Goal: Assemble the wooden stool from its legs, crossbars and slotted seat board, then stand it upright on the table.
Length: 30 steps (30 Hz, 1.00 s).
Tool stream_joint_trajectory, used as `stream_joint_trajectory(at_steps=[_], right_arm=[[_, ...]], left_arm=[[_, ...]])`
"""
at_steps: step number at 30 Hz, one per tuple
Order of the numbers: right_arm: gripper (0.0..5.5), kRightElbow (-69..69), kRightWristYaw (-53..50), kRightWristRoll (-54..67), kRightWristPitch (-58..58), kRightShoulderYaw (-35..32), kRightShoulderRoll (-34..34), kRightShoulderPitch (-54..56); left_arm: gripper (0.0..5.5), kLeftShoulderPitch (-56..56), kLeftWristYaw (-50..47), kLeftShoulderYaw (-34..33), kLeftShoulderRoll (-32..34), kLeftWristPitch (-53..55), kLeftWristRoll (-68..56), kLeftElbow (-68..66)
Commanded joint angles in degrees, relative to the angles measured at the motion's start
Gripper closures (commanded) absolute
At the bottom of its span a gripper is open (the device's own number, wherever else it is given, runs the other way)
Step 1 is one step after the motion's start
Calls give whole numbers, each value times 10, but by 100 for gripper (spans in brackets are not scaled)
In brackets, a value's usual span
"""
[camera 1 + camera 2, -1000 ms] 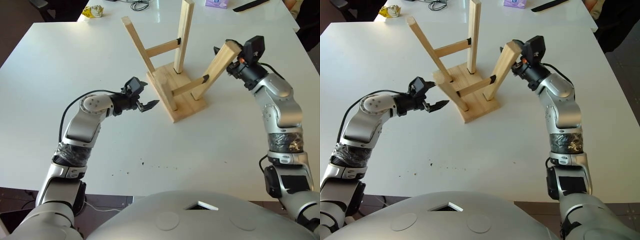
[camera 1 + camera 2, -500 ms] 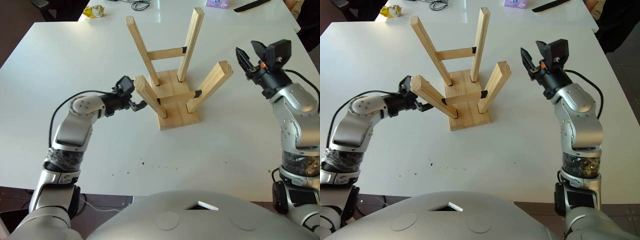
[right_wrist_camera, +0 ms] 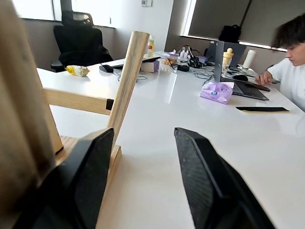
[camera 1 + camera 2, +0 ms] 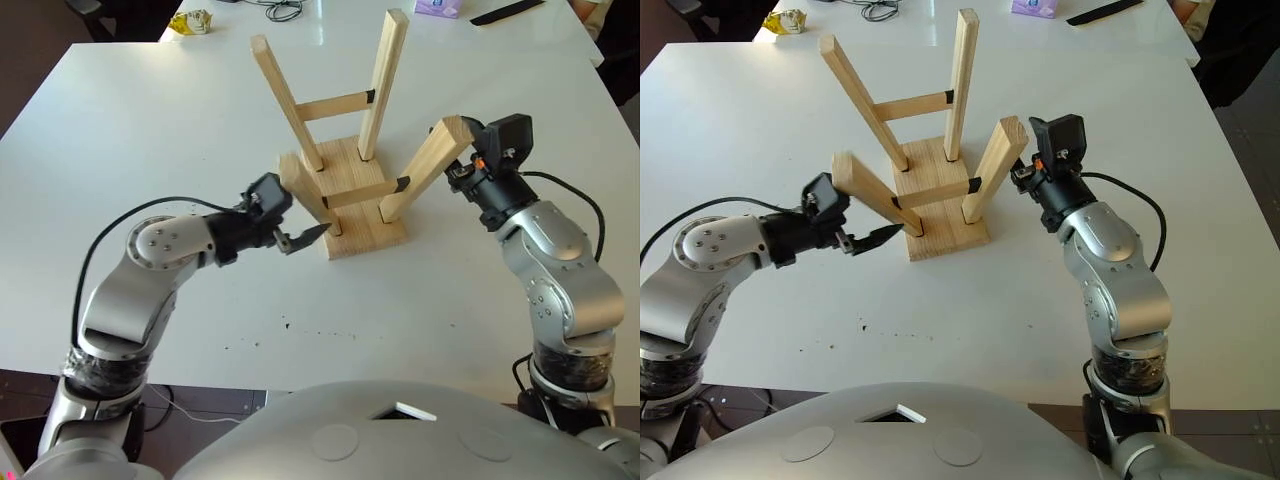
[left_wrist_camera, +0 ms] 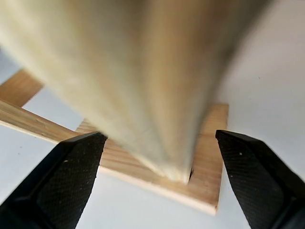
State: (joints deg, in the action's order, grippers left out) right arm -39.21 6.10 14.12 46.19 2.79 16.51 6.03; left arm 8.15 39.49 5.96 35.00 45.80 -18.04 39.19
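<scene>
No legible text, label, number or sign anywhere

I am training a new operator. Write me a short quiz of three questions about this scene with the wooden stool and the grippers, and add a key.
1. True or false: the stool stands upright on its legs on the table.
2. How many legs stick up from the seat board? A) two B) three C) four
3. Fill in: the fingers of the left gripper are ___ (open or shut).

Key:
1. False. The stool is upside down, with the seat board flat on the table and the legs pointing up.
2. C
3. open
</scene>
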Motion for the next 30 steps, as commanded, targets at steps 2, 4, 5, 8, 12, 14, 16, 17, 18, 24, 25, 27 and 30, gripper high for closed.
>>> stream_joint_trajectory(at_steps=[2,4,5,8,12,14,16,17,18,24,25,27,30], right_arm=[[315,-24,32,20,14,75,-23,8],[315,-14,38,16,8,66,-12,3],[315,-10,40,15,6,59,-9,3],[315,1,47,8,-2,37,-2,1],[315,17,55,-2,-16,23,7,-1],[315,30,59,-8,-26,14,13,-3],[315,49,64,-12,-37,-2,20,-6],[315,65,67,-15,-47,-13,27,-11],[315,84,71,-18,-57,-23,34,-12],[315,210,103,-48,-112,-73,97,-28],[315,231,113,-53,-118,-74,111,-30],[315,273,130,-67,-144,-73,133,-28],[315,308,162,-82,-161,-66,166,-35]], left_arm=[[127,27,-7,35,1,-2,11,-21],[127,12,-5,27,10,-12,15,-35],[127,4,-2,25,13,-12,12,-36],[127,-32,20,31,34,-35,14,-43],[127,-57,36,26,47,-61,14,-53],[127,-61,42,30,46,-74,13,-50],[127,-59,45,40,39,-79,8,-42],[127,-57,48,47,34,-81,3,-35],[127,-55,49,51,30,-81,-3,-29],[127,-33,71,65,5,-83,-57,6],[127,-26,75,65,-3,-76,-75,9],[127,-12,76,57,-19,-58,-115,12],[127,-7,99,43,-9,-56,-153,8]])
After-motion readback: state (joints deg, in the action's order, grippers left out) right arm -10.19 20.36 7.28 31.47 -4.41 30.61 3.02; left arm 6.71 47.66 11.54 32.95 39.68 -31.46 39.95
